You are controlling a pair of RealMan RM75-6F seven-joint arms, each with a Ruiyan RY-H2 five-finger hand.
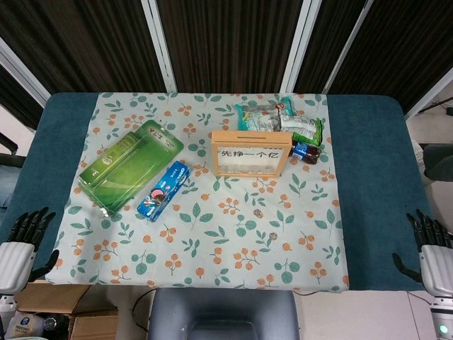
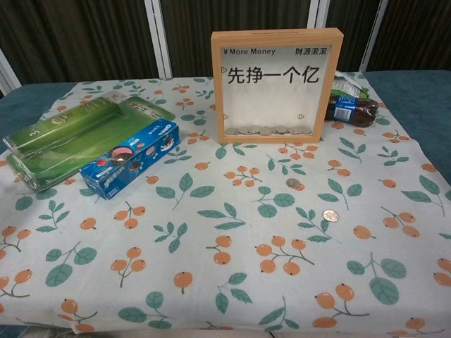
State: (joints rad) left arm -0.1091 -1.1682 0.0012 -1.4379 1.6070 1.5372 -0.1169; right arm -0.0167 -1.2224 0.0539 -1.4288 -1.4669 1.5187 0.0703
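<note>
A wooden-framed money box (image 1: 250,154) (image 2: 277,84) with a clear front stands upright at the middle of the floral cloth (image 1: 212,248), with some coins lying in its bottom. In front of it two loose coins lie on the cloth, one (image 2: 294,184) nearer the box and one (image 2: 330,216) further out. My left hand (image 1: 25,230) hangs off the table's left front corner and my right hand (image 1: 428,237) off the right front corner. Both hold nothing, their fingers are apart, and both are far from every object. Neither hand shows in the chest view.
A green clear-lidded box (image 1: 127,166) (image 2: 77,137) and a blue biscuit box (image 1: 164,190) (image 2: 130,158) lie left of the money box. Snack packets (image 1: 265,115) and a small cola bottle (image 1: 306,151) (image 2: 352,109) lie behind it to the right. Cardboard boxes (image 1: 42,297) sit on the floor.
</note>
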